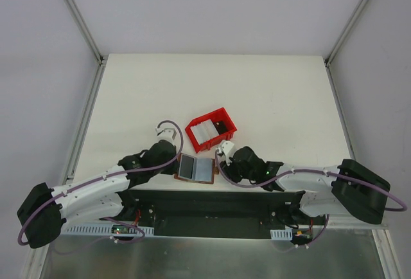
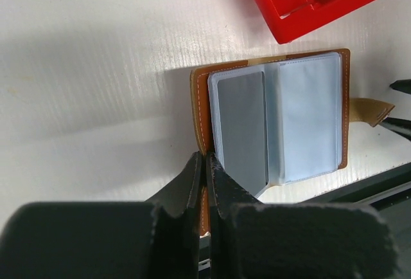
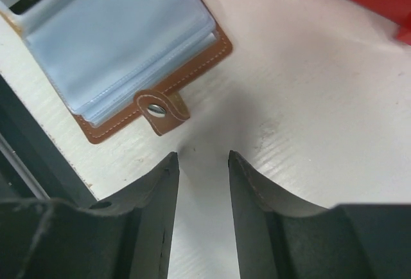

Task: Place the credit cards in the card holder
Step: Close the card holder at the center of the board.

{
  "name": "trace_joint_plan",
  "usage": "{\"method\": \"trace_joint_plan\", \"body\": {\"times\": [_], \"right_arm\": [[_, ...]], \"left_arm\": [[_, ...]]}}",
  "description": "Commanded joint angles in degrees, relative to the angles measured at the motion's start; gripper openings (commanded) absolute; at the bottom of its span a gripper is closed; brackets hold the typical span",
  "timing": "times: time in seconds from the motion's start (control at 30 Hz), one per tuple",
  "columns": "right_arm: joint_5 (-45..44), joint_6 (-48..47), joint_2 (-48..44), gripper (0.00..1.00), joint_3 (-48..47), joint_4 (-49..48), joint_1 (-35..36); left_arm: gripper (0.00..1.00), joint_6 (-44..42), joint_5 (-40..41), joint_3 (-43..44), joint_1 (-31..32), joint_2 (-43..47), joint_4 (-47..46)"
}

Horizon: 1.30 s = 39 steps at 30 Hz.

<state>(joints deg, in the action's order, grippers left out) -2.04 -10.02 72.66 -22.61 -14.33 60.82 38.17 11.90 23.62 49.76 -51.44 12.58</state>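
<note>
The white table carried two things by the middle of its near edge: the open brown card holder at the edge, and a red tray just behind it.

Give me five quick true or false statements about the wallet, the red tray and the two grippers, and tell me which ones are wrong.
1. The card holder lies open on the table. True.
2. The left gripper has its jaws spread wide, clear of the card holder. False: they are shut on its brown edge.
3. The right gripper has its jaws open with nothing between them. True.
4. The red tray is empty. False: pale items sit in it.
5. A grey card sits in one of the card holder's clear sleeves. True.
</note>
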Motion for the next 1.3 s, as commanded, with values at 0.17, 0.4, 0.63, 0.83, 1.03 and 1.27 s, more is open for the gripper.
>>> {"method": "trace_joint_plan", "body": {"times": [0.17,0.4,0.63,0.83,1.03,1.27], "right_arm": [[-4.4,5.8,-2.1,0.39,-0.8,0.9,-0.2],[-6.5,16.4,-0.9,0.3,-10.9,4.2,3.1],[-8.7,17.8,9.4,0.31,-22.2,11.0,6.2],[-10.5,19.5,14.7,0.24,-26.0,17.0,7.2],[-11.7,20.1,17.1,0.23,-27.8,22.2,7.5],[-14.0,20.2,13.0,0.23,-25.6,25.2,7.5]], "left_arm": [[0.0,-3.1,-2.2,4.0,-0.5,0.1,2.4],[0.0,-2.6,-4.8,6.5,-0.5,-0.8,4.5],[0.0,-2.6,-4.3,8.0,-0.5,-1.6,5.8],[0.0,-2.1,-3.8,8.2,-0.5,-1.1,6.6],[0.0,-2.3,-3.9,8.6,-0.5,-1.1,6.9],[0.0,-2.2,-2.4,9.2,-0.5,-1.4,8.3]]}}
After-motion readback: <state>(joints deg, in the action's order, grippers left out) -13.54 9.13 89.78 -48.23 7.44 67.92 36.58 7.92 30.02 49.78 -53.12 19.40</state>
